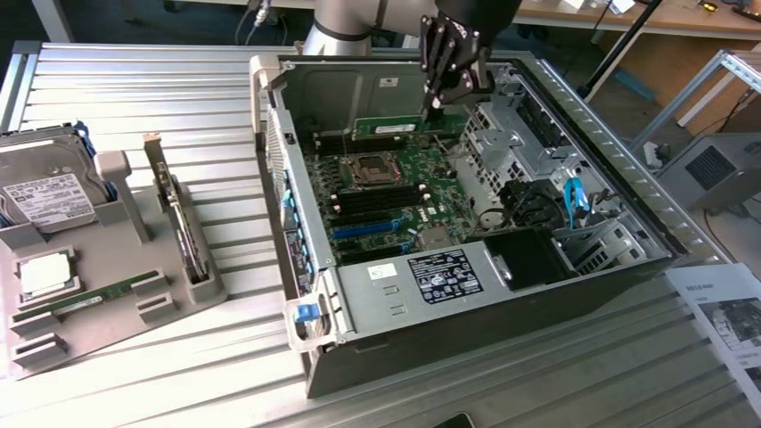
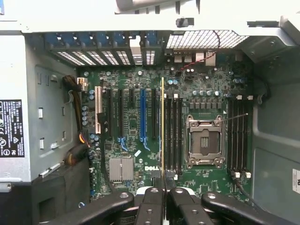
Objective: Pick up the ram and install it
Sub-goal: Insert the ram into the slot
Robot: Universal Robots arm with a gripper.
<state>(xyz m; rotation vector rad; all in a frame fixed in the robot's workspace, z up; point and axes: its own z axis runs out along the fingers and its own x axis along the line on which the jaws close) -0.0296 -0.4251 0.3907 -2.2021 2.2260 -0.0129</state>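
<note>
My gripper (image 1: 437,105) is shut on the ram (image 1: 393,123), a long green stick held level nearer its middle, inside the open computer case (image 1: 594,152) above the motherboard (image 1: 398,192). In the wrist view the ram (image 2: 162,126) shows edge-on as a thin yellowish line between my black fingers (image 2: 151,199). It runs along the edge of the row of black memory slots (image 2: 174,136), on the side away from the open CPU socket (image 2: 204,140). I cannot tell whether it touches a slot. A second ram stick (image 1: 89,299) lies on the grey holder at the exterior view's left.
The grey holder (image 1: 71,343) also carries a silvery CPU chip (image 1: 45,272), a hard drive (image 1: 42,187) and an upright expansion card (image 1: 184,227). Drive cages and cables (image 1: 541,201) fill the case's right side. A paper sheet (image 1: 725,321) lies at the far right.
</note>
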